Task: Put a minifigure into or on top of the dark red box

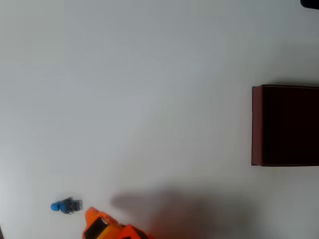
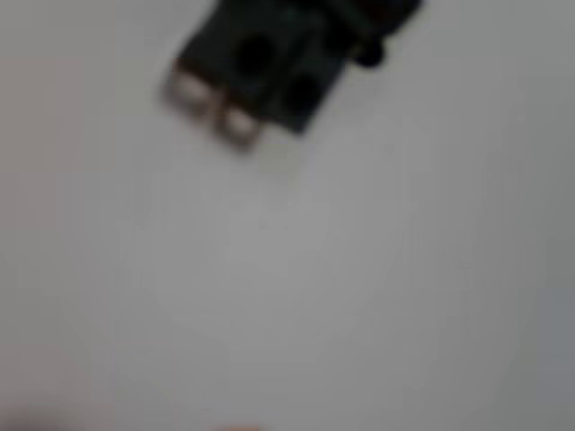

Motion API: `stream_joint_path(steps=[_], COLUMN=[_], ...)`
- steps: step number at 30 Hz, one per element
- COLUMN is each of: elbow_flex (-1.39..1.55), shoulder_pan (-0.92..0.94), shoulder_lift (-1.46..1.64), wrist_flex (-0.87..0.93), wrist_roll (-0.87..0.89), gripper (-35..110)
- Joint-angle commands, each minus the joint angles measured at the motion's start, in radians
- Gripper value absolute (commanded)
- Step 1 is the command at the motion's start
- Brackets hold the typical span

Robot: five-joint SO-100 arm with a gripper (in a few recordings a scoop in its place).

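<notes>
In the overhead view my end effector [image 1: 99, 225] is showing as an orange shape at the bottom edge of the frame, left of centre, only partly inside the picture. I cannot tell whether it is released or clenched, since its fingers are not showing clearly.

The minifigure [image 1: 66, 205] is lying on the white bench [image 1: 149, 99] in the lower left of that view, just up and to the left of my end effector, near it but apart from it. It is lying flat with its long axis running roughly left to right across the frame, the blue head pointing toward the left edge and the grey-dark body pointing right, toward me.

In the wrist view the minifigure [image 2: 269, 72] is appearing blurred at the top of the frame, left of centre, as a dark blocky form with two pale ends aimed down and to the left; its axis is slanting from upper right to lower left there.

The box [image 1: 286, 124] is sitting at the right edge of the overhead view, well apart from both of us, cut off by the frame.
</notes>
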Motion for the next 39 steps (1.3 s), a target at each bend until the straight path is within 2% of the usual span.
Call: stream_joint_path(steps=[1,5,12,13,16,18,21,25,31,35,39], elbow_flex=[-0.015,-0.015,-0.009,-0.005,0.025,0.028,-0.006,-0.124,-0.098,-0.150,-0.422], shoulder_pan=[-0.015,-0.014,0.135,0.129,0.069,0.089,0.140,0.107,0.015,-0.095,-0.227], shoulder_lift=[0.015,0.015,0.015,0.015,0.015,0.015,0.015,0.014,-0.018,-0.176,-0.667], wrist_flex=[0.026,0.026,0.023,0.026,0.055,0.060,0.071,0.195,0.184,0.135,0.092], wrist_roll=[-0.003,0.015,0.261,0.319,0.643,0.658,0.788,0.902,1.068,1.230,1.339], gripper=[0,0,0,0,2,4,1,13,14,17,17])
